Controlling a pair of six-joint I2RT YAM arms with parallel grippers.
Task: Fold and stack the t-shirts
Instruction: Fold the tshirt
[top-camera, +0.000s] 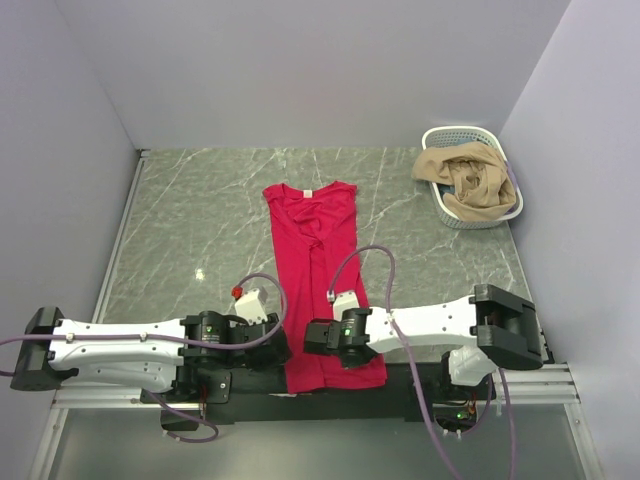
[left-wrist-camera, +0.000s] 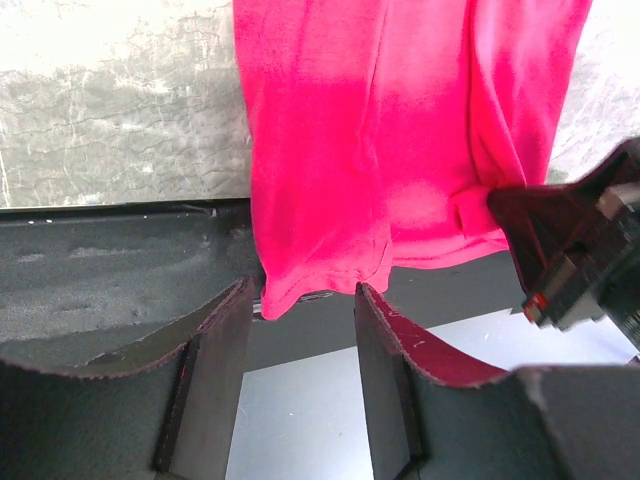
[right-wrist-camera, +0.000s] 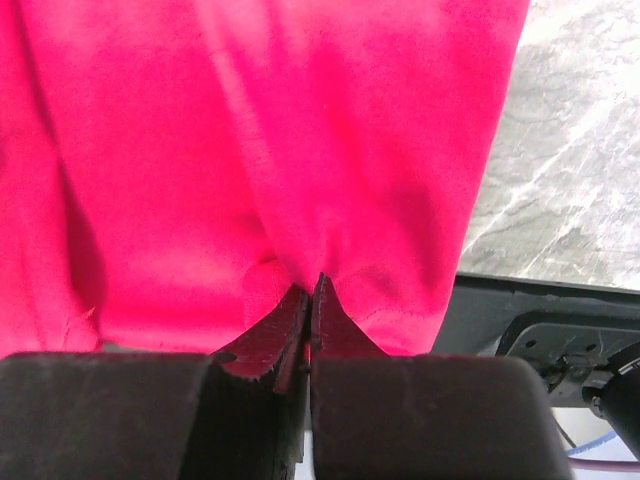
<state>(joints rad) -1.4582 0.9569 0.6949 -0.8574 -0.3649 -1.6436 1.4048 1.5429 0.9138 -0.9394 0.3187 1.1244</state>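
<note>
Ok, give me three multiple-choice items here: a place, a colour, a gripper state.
1. The white basket sits: A far right; B far left; C near edge, centre.
2. The cloth in it is: A blue; B tan; C green.
3. The right gripper is: A wide open; B shut on the red t-shirt at its hem; C holding the basket.
Key: A, it shows top right from above; B, tan folds fill it; B, its wrist view shows it pinching red fabric.

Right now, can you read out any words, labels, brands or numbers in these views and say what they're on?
None can be read. The only candidate, the white neck label on the red t-shirt, is too small to make out.
</note>
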